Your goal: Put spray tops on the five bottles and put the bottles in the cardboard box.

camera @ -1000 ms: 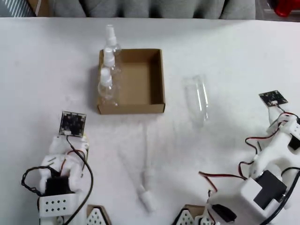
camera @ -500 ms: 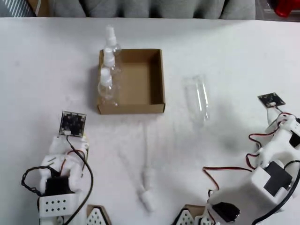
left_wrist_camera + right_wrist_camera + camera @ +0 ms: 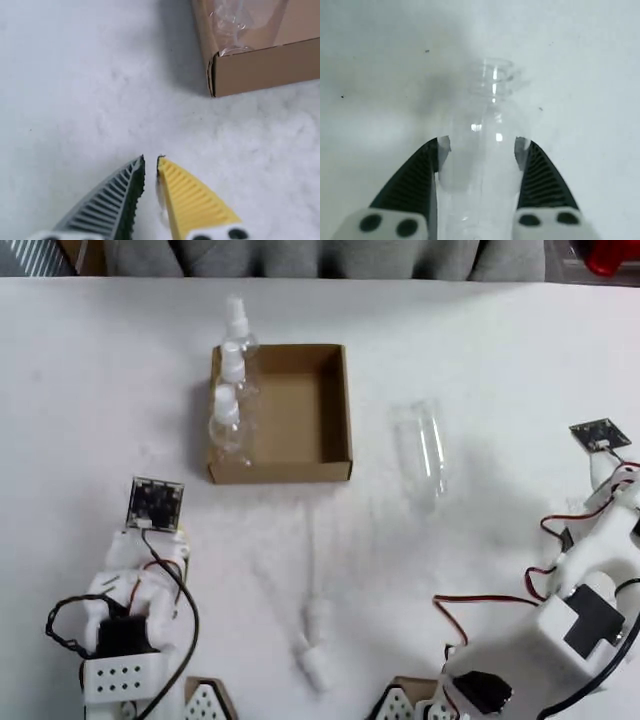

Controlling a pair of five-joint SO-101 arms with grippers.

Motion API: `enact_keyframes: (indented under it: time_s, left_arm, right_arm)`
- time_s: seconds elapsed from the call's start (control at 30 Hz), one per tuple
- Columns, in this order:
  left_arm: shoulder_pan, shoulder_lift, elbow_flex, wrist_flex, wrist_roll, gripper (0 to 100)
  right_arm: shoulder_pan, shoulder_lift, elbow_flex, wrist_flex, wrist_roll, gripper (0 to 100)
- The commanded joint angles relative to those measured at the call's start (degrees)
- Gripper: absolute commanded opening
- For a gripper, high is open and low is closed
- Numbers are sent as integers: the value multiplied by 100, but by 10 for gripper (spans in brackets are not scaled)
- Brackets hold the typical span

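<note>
Right gripper [image 3: 482, 144] clamps a clear capless plastic bottle [image 3: 492, 95], neck pointing away from it; two white spray tops lie by the tabletop's arm-side edge, between the arms; left gripper [image 3: 150, 160] is closed and empty.

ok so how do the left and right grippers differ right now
The left gripper is shut on nothing, tips nearly together near a corner of the cardboard box. The right gripper has its jaws apart, against the sides of a clear bottle with no top. The left gripper has one yellow finger and one dark; the right gripper's are both dark. Both have ribbed fingers and look down at the white table.
</note>
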Motion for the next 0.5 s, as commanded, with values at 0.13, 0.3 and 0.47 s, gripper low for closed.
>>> enact_keyframes:
  time_s: [0.13, 0.3, 0.47]
  left_arm:
    - [-57, -110, -26, 44, -62, 53]
    - [-57, -110, -26, 44, -62, 53]
    - [-57, -110, -26, 44, -62, 53]
  right_arm:
    - [312, 127, -246, -66, -9, 68]
    - [514, 400, -273, -127, 44, 292]
    - [497, 418, -299, -198, 44, 312]
